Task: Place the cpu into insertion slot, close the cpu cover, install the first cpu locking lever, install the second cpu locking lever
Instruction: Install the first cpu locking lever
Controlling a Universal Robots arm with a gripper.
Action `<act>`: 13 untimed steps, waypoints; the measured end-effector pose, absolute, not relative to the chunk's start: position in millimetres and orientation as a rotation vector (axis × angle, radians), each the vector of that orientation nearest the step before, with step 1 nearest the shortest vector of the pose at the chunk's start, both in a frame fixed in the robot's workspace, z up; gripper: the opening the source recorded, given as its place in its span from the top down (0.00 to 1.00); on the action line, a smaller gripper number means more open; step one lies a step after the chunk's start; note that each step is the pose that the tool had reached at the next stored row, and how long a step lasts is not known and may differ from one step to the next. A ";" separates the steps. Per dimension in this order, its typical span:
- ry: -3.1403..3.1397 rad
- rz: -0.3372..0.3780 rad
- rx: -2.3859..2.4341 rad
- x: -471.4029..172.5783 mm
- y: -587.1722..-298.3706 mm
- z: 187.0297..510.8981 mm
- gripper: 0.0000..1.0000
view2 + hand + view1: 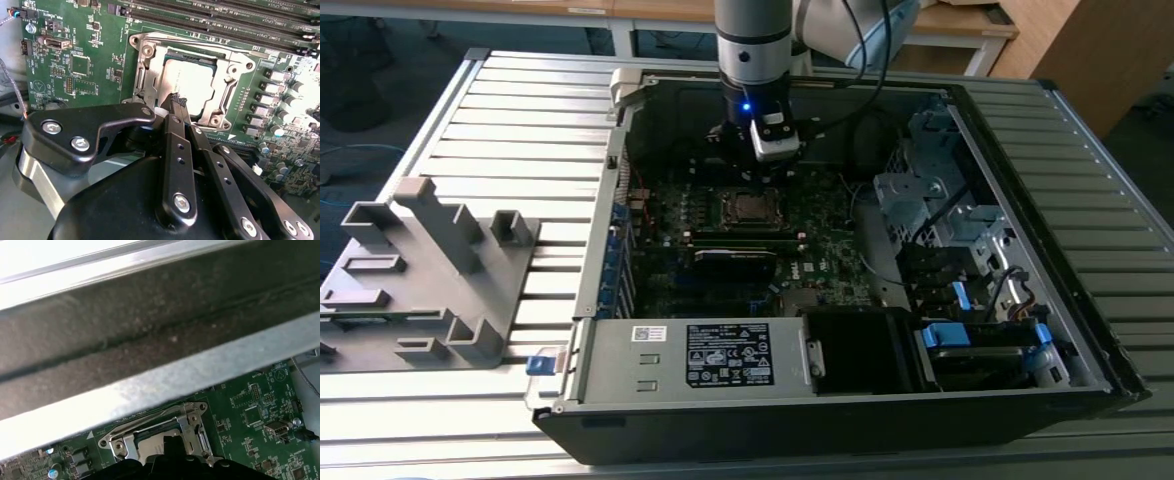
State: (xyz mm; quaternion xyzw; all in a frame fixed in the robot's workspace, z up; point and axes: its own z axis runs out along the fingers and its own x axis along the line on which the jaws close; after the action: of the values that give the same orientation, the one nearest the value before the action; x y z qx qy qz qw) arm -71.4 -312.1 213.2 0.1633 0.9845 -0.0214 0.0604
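Second wrist view — cpu [187, 82] seated in the insertion slot [220, 102], cpu cover [192, 50] down around it, all just ahead of the jaws | gripper [176, 102] tips meet — closed, holding nothing | exterior view: arm [754, 40] upright inside the computer case [1067, 250].

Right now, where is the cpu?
The cpu sits in the insertion slot on the green motherboard, framed by the metal cpu cover, just beyond the gripper.
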 end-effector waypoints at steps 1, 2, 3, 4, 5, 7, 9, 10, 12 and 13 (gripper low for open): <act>2.979 -0.066 0.494 -71.4 -312.1 213.2 0.89; 2.979 -0.067 0.494 -71.4 -312.1 213.2 0.89; 2.979 -0.068 0.494 -71.4 -312.1 213.2 0.89; 2.980 -0.068 0.494 -71.4 -312.1 213.2 0.89; 2.986 -0.070 0.495 -71.4 -312.1 213.0 0.89; 3.016 -0.078 0.498 -71.4 -312.1 212.6 0.89; 3.040 -0.084 0.500 -71.4 -312.1 212.4 0.89; 3.040 -0.085 0.500 -71.4 -312.1 212.4 0.89; 3.040 -0.085 0.500 -71.4 -312.1 212.4 0.89; 3.040 -0.085 0.500 -71.4 -312.1 212.4 0.89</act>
State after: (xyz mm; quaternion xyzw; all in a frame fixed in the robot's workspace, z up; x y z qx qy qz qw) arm -71.4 -312.1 212.4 0.1623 0.9859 -0.0275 0.0297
